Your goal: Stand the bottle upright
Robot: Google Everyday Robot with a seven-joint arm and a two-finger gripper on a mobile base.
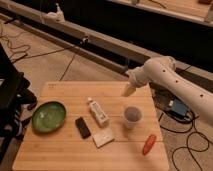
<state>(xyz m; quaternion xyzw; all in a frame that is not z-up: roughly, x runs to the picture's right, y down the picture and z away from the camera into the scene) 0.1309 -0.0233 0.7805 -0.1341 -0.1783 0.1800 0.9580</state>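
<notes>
Gripper, openness impossible to tell, hangs at the tabletop's far edge; the bottle lies flat toward the green bowl from it, long axis slanting, cap end farther away

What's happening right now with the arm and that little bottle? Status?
Gripper near far edge of table, apart from bottle. Bottle lying flat mid-table, not yet upright. Cup, black bar, white block close around it.

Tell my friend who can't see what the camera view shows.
A small slim white plastic bottle lies on its side on a light wooden table, with the white arm's claw near the far edge, apart from it. Nearby sit a round green bowl, black bar and pale round cup.
</notes>
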